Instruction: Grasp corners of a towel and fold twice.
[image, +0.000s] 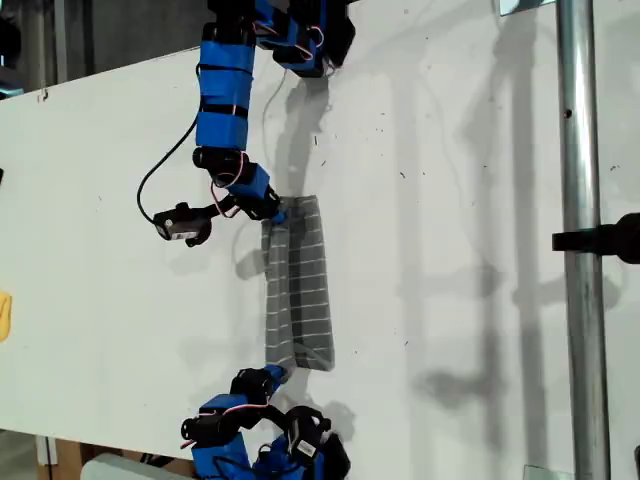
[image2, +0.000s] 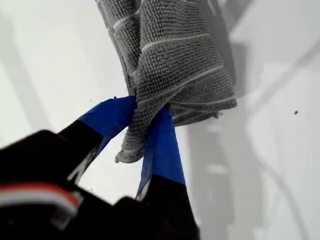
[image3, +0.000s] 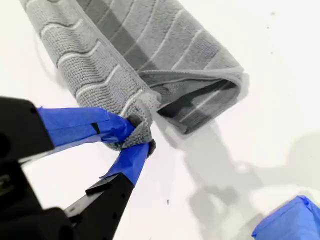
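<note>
The towel (image: 298, 290) is a grey cloth with white stripes, lying as a narrow folded strip on the white table (image: 450, 200). My first gripper (image: 277, 213) is shut on the strip's corner nearest the exterior view's top. In the first wrist view the blue fingertips (image2: 160, 145) pinch the bunched cloth (image2: 175, 55), and the corner tip (image2: 127, 152) pokes out below them. My second gripper (image: 277, 375) is shut on the corner nearest the exterior view's bottom. The second wrist view shows that corner (image3: 142, 131) squeezed in my second gripper (image3: 137, 140) beside the towel's (image3: 125, 45) open folded end.
A metal pole (image: 580, 250) with a black clamp (image: 605, 240) runs down the exterior view's right. A yellow object (image: 4, 315) sits at its left edge. A black cable (image: 160, 170) loops beside the first arm. The second arm's blue base (image3: 287, 220) is close by.
</note>
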